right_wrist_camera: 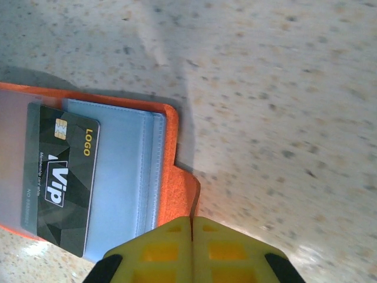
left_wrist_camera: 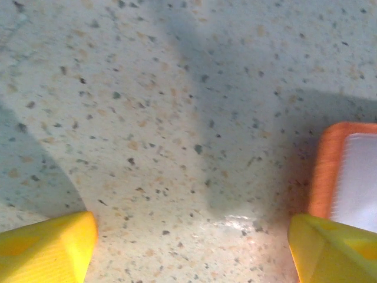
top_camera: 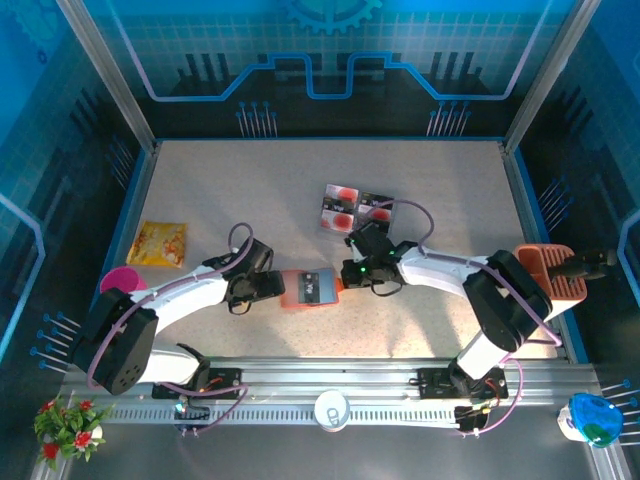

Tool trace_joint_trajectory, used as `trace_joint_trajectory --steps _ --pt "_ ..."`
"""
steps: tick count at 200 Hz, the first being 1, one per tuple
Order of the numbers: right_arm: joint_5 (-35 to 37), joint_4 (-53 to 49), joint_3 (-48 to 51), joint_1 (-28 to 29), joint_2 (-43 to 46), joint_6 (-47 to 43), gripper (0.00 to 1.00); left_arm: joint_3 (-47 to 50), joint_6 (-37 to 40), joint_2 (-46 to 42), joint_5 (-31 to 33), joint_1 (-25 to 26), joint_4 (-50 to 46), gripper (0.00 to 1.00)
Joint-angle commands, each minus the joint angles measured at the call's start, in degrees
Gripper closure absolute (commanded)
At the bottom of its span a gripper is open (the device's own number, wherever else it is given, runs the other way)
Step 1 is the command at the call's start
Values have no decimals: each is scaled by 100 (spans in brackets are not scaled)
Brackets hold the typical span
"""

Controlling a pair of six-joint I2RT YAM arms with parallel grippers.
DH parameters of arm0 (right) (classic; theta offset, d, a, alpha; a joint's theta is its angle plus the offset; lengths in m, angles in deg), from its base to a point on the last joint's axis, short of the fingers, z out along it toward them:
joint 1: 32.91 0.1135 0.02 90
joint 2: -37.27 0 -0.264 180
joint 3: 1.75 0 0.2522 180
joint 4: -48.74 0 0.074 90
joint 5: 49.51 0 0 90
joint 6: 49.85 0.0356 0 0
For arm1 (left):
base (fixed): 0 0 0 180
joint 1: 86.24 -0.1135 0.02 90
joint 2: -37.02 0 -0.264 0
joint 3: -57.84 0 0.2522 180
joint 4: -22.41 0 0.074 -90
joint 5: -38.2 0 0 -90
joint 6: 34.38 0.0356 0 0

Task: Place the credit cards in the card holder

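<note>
Speckled beige table (top_camera: 250, 190) fills the floor of a blue-walled enclosure, and the card holder (top_camera: 312, 288) lies open and flat near its middle, between the two arms. The right wrist view shows the holder's orange rim, its grey-blue pockets and a black VIP card (right_wrist_camera: 62, 177) sitting in the left pocket under a cloudy sleeve. Four more credit cards (top_camera: 357, 208) lie two by two on the table beyond the holder, apart from it. The left gripper (top_camera: 268, 287) sits low just beside the holder's left edge, its yellow fingers (left_wrist_camera: 47, 247) spread wide with bare table between them. The right gripper (right_wrist_camera: 191, 236) is at the holder's right edge, jaws pressed together on the holder's orange tab. A yellow snack packet (top_camera: 158, 243) rests at far left, and an orange ribbed container (top_camera: 548, 270) stands at the right edge.
</note>
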Motion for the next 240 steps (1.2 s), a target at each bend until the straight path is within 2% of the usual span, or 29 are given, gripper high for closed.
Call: trace_joint_trajectory --steps 1,18,29,42,59,73,90,121,141,240 --pt "83 -144 174 -55 250 -59 100 -219 64 170 -202 114 89 14" --pt "75 -158 217 -55 319 -33 100 -285 65 323 -209 182 141 15" --pt "56 -165 226 -55 383 -20 83 -318 66 400 -202 229 158 14" --pt "60 -187 242 -61 516 17 70 -341 75 474 -184 251 173 14" --pt "118 -241 219 -42 782 67 67 -341 63 511 -158 276 165 15" --pt "102 -272 156 -22 959 90 69 -323 65 512 -135 277 168 14" --pt "-55 -194 48 53 959 99 80 -298 63 524 -106 276 171 15" --pt "-310 149 -173 356 506 142 95 -297 50 607 -53 283 156 14" --pt "-371 383 -418 569 131 178 100 -314 50 677 -11 286 122 15" --pt "-370 559 -853 793 -959 117 100 -292 94 763 62 285 150 15"
